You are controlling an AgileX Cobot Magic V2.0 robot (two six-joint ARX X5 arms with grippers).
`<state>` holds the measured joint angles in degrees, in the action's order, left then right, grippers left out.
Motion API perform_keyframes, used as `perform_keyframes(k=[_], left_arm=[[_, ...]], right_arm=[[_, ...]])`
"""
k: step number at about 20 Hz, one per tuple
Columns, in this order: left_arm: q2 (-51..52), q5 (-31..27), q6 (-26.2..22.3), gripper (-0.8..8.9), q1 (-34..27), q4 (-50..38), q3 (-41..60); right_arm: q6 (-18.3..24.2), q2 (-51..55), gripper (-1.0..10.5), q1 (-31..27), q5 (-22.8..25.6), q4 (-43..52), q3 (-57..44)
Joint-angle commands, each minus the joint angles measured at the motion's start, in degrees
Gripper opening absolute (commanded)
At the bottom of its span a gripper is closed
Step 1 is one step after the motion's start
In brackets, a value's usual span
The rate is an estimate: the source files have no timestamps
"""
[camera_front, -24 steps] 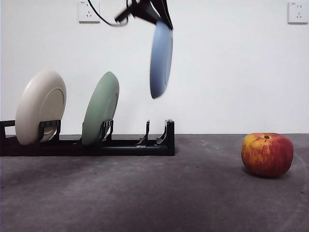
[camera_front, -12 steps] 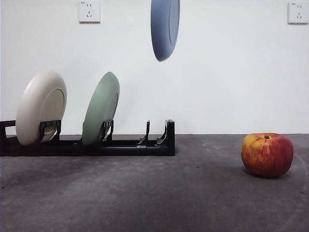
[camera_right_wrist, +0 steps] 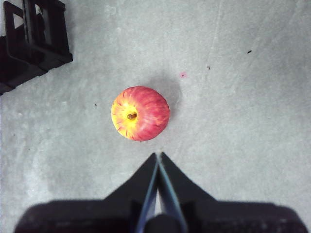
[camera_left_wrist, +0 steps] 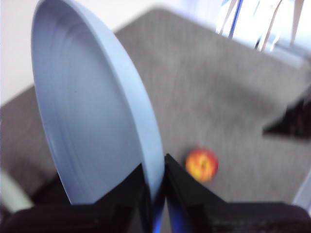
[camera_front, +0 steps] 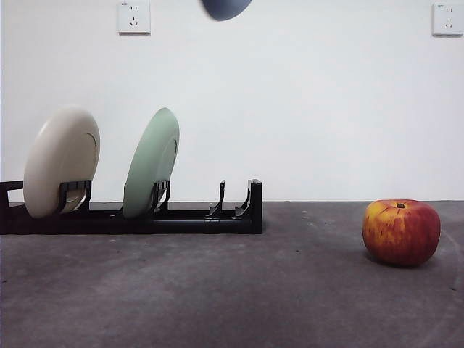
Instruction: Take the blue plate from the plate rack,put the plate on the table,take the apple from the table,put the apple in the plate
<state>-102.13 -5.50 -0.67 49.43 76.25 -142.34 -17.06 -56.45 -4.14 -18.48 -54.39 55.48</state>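
1. Standing along the back of the table (camera_front: 217, 290), the plate rack (camera_front: 181, 217) holds two plates on edge: a cream plate (camera_front: 61, 163) in a slot near its left end and a pale green plate (camera_front: 151, 163) a slot or so to the right. Both lean back against their dividers, and the slots at the rack's right end hold nothing.

2. The blue plate (camera_front: 226, 7) is out of the rack and high in the air, only its lowest curve showing at the top edge of the front view, above the rack's right part.

3. The left wrist view fills in what the front view cuts off: the left gripper (camera_left_wrist: 156, 194) is clenched on the blue plate's (camera_left_wrist: 92, 121) rim, one black jaw on each face, with the plate held on edge. This picture is blurred, but a red-and-yellow apple (camera_left_wrist: 201, 165) shows far below on the grey surface.

4. The apple (camera_front: 401, 232) sits on the table well to the right of the rack, stem dimple up, with nothing touching it.

5. The right wrist view looks straight down on the apple (camera_right_wrist: 141, 113), showing its stem and yellow patch. The right gripper (camera_right_wrist: 158, 160) hangs above the table near it, jaws pressed together on nothing. A corner of the rack (camera_right_wrist: 31, 39) shows off to one side.
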Motion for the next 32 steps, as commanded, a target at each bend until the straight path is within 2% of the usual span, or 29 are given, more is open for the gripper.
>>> perform_keyframes(k=[1, 6, 10, 13, 14, 18, 23, 30, 32], left_arm=[[5.7, -4.7, -1.2, -0.08, 2.8, 0.2, 13.2], [10.0, -8.1, 0.2, -0.08, 8.4, 0.2, 29.0], [10.0, -9.2, 0.9, -0.08, 9.9, 0.2, 38.4], [9.9, -18.1, 2.1, -0.08, 10.3, 0.2, 46.2], [9.2, -18.7, 1.9, -0.08, 10.3, 0.0, 48.3], [5.4, -18.1, 1.2, -0.08, 10.6, -1.2, 53.9], [4.4, -13.6, -1.8, -0.08, 11.1, -15.0, 60.7], [-3.7, -13.6, -7.1, -0.08, 12.0, -16.2, 61.1], [-6.0, -11.3, -7.0, -0.05, 12.1, -16.3, 61.1]], right_arm=[[0.8, -0.1, 0.0, 0.1, -0.1, 0.4, 0.2], [1.6, -0.1, 0.0, 0.0, 0.1, 0.4, 0.2], [2.5, -0.1, 0.0, 0.0, 0.1, 0.4, 0.2], [2.8, -0.1, 0.0, 0.1, 0.5, 0.5, 0.2], [3.0, -0.1, 0.0, 0.1, 0.5, 1.0, 0.2], [3.2, -0.1, 0.0, 0.1, 0.5, 3.0, 0.2], [3.7, -0.1, 0.0, 0.1, 0.5, 3.6, 0.2], [3.5, -0.1, 0.1, 0.1, 0.5, 4.8, 0.2], [3.5, -0.1, 0.1, 0.1, 0.4, 4.7, 0.2]])
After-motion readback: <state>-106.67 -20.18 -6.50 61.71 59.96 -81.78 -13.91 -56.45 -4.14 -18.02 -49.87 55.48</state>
